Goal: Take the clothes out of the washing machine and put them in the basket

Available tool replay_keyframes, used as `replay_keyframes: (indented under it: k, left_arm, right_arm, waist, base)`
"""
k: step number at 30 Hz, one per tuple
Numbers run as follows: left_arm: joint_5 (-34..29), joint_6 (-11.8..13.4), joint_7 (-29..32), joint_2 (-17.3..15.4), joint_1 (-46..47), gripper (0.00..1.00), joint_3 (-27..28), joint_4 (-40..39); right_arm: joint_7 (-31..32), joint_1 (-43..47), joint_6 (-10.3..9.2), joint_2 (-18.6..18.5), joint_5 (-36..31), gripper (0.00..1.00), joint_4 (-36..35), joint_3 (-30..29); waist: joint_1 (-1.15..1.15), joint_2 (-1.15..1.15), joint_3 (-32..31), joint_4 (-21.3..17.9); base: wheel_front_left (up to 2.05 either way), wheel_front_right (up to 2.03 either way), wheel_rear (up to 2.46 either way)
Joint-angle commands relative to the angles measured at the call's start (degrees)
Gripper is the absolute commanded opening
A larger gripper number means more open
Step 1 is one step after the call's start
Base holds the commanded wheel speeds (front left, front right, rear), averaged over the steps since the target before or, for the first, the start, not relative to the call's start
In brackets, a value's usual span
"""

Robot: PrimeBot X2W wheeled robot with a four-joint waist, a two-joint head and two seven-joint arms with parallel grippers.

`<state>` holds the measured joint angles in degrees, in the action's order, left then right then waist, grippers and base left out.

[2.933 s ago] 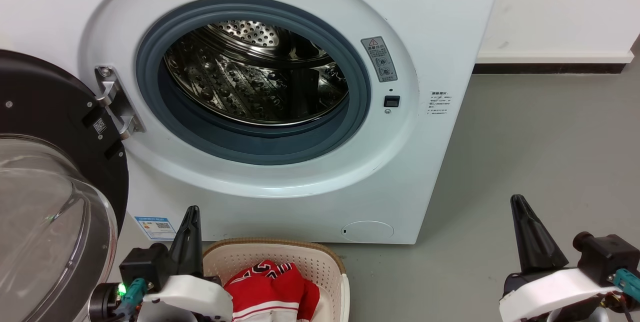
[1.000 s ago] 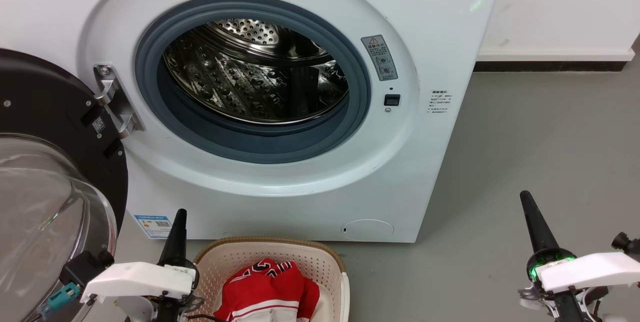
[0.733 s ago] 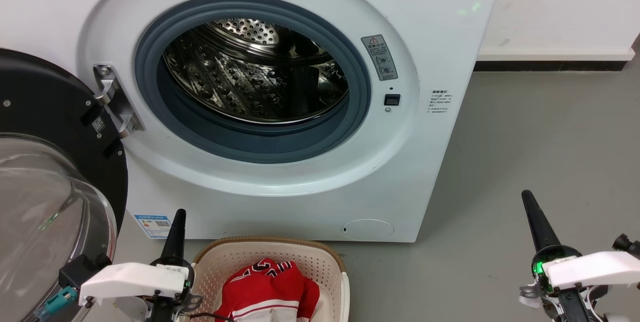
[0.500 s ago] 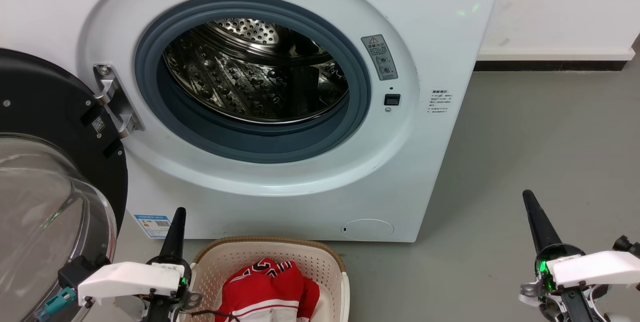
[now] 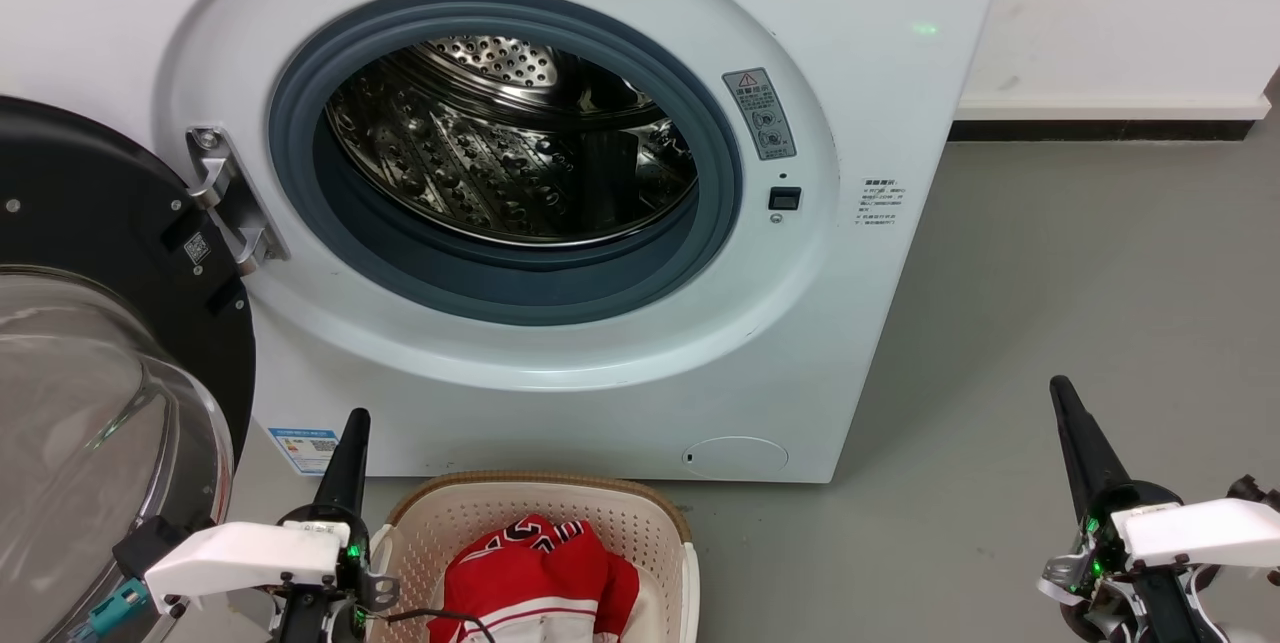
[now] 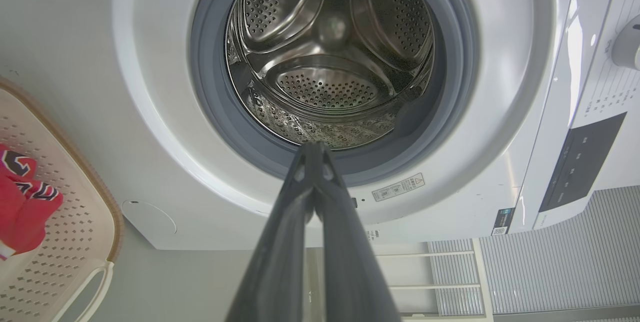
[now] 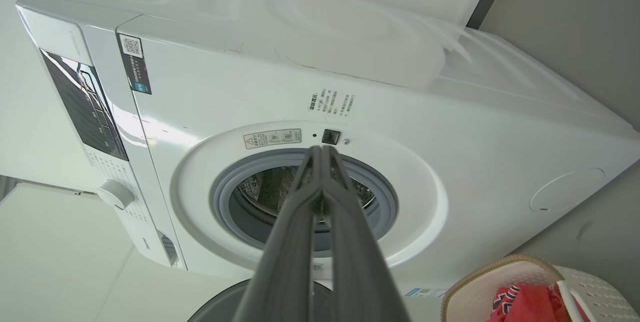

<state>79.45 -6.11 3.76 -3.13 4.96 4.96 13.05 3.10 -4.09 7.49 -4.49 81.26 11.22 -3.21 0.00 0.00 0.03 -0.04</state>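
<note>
Left gripper [image 5: 355, 420] and right gripper [image 5: 1060, 390] are both sitting pinched shut, holding nothing, and I am seeing the red clothes [image 5: 540, 573] lying in the basket [image 5: 625, 523] just right of my left one.

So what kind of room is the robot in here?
Most likely a laundry area: a white front-loading washing machine with its door open, a laundry basket holding red clothes, and a bare grey floor.
</note>
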Motion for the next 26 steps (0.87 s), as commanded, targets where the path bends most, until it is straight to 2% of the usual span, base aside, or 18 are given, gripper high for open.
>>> replay_keyframes:
  k: [1, 26]
  left_arm:
    - [1.24, -0.43, 0.32, 0.0, 1.0, 0.0, 0.36, -0.03]
    - [12.27, -1.42, 2.71, 0.29, 1.49, 0.0, 1.71, 1.04]
  right_arm:
    - [0.32, -1.12, 0.01, -0.15, 1.44, 0.0, 0.18, -0.21]
    - [1.83, -2.15, 0.0, 0.21, 12.2, 0.0, 2.74, -1.31]
  waist:
    - [0.0, 0.0, 0.01, 0.0]
    - [0.0, 0.0, 0.14, 0.04]
  base:
    - [0.0, 0.0, 0.0]
    - [0.0, 0.0, 0.0]
